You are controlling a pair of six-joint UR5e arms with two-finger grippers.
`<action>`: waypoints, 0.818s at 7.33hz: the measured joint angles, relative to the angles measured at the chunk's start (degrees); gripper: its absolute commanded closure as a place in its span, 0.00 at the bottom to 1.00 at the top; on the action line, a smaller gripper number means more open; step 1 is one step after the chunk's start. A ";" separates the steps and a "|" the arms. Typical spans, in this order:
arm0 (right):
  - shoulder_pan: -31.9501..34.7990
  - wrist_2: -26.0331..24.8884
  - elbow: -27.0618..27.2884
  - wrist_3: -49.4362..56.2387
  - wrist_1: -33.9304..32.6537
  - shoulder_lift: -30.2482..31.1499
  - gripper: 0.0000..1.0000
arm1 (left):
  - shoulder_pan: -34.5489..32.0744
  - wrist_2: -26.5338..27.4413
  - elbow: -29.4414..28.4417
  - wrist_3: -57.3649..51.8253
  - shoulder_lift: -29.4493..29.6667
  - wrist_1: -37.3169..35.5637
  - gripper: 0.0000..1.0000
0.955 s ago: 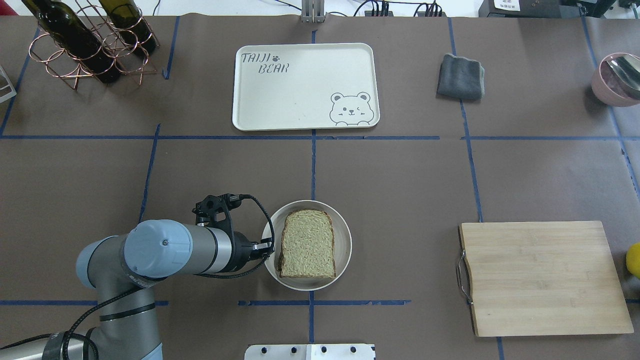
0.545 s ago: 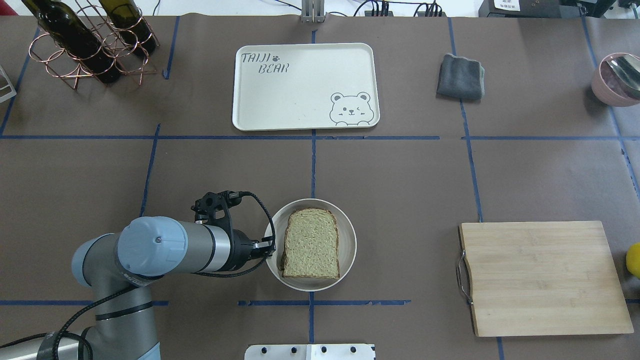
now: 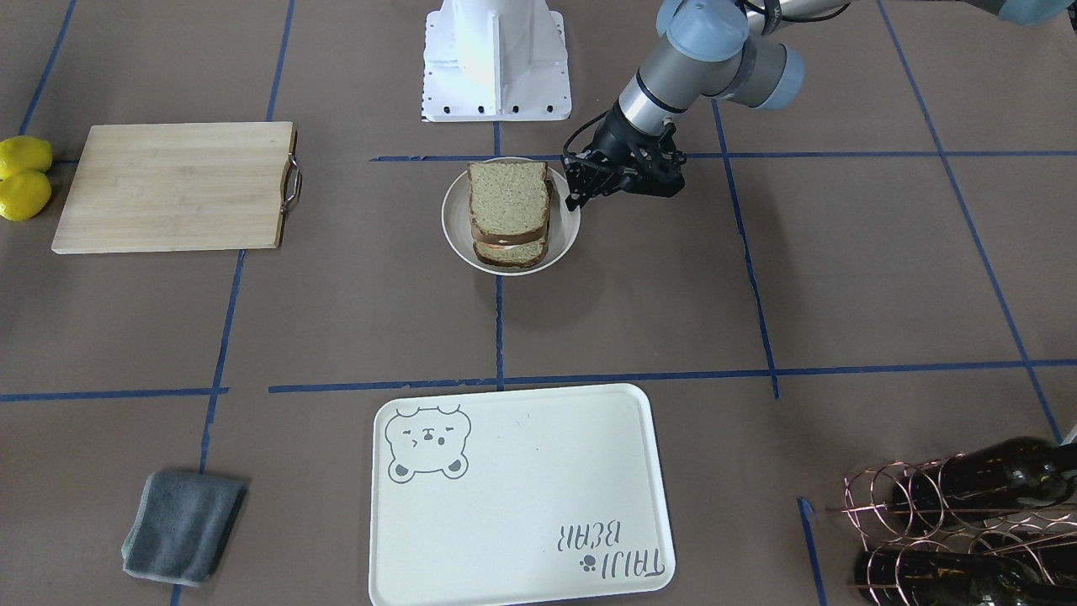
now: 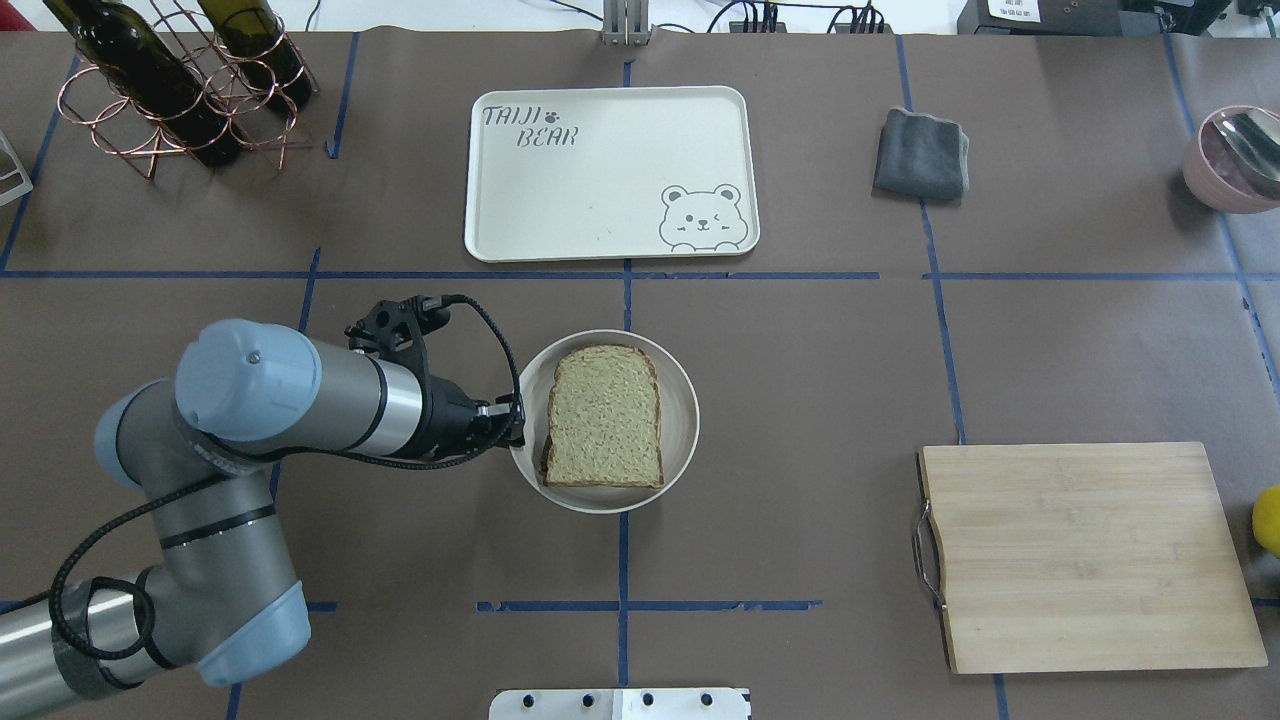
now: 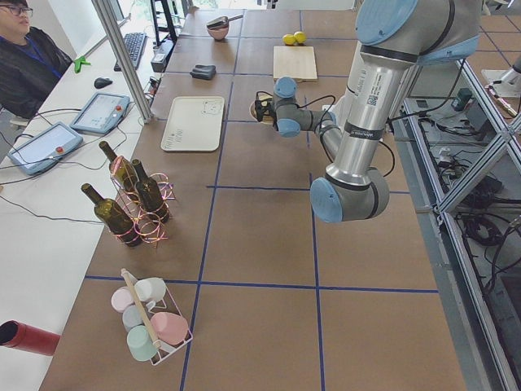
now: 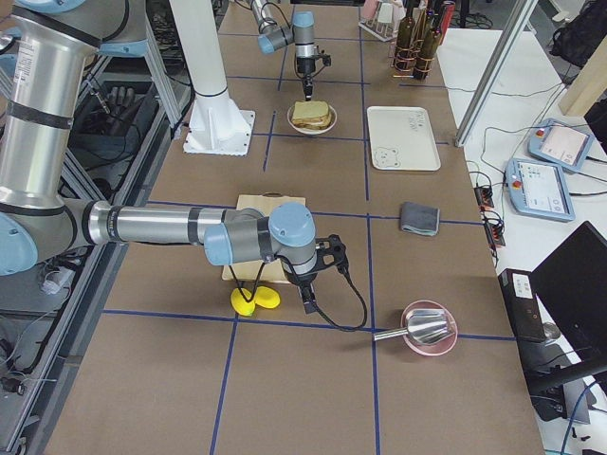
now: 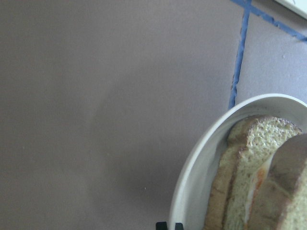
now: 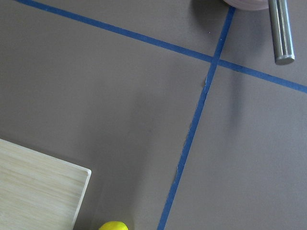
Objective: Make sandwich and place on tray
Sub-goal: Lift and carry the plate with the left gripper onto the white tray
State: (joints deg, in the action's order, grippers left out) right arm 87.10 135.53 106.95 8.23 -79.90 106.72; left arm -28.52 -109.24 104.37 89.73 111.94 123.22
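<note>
My left fingers (image 4: pixel 510 425) are closed on the left rim of the white dish (image 4: pixel 682 405). The sandwich (image 4: pixel 603 430) lies in this dish, its two slices one over the other. The tray (image 4: pixel 600 180) is further from me, straight ahead. Its near edge and the far rim of the dish are apart, and between them lies a stretch of bare brown surface (image 4: pixel 800 380) crossed by two blue tape lines (image 4: pixel 760 275). To the right of the dish a wide stretch of the same surface runs to the wooden cutting board (image 4: pixel 1080 555), which is well apart. The bottle rack (image 4: pixel 180 95) stands at the far left corner, and the grey cloth (image 4: pixel 920 152) lies to the right of the tray. From above, the top slice hides the egg (image 3: pixel 503 245); only the front camera and my left wrist camera show a thin white and orange strip between the slices. The dish is raised a little from the surface. The pink bowl (image 4: pixel 1225 165) is cut by the right edge of the overhead view, and of the lemons (image 3: pixel 25 194) only a yellow sliver shows at that same edge. My right fingers (image 6: pixel 305 300) show in the right side view, just beside the lemons and near the corner of the board, and I cannot tell if they are apart or together.
</note>
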 measured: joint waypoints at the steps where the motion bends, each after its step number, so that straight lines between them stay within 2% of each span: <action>1: 0.00 -0.02 -0.07 0.02 0.00 -0.01 0.00 | -3.03 -2.10 -0.85 -1.85 0.92 -0.18 1.00; 3: 0.00 -0.12 -0.13 -0.02 -0.01 -0.02 0.00 | -8.47 -6.29 -5.72 -5.09 5.01 -0.37 1.00; 6: 0.00 -0.31 -0.76 -0.34 -0.10 0.02 0.00 | -13.81 -8.03 -18.99 -8.82 14.78 -0.32 1.00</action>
State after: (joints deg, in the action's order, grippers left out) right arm 87.10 135.21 106.19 7.89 -80.00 106.75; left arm -42.32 -117.26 85.38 80.91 126.72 122.90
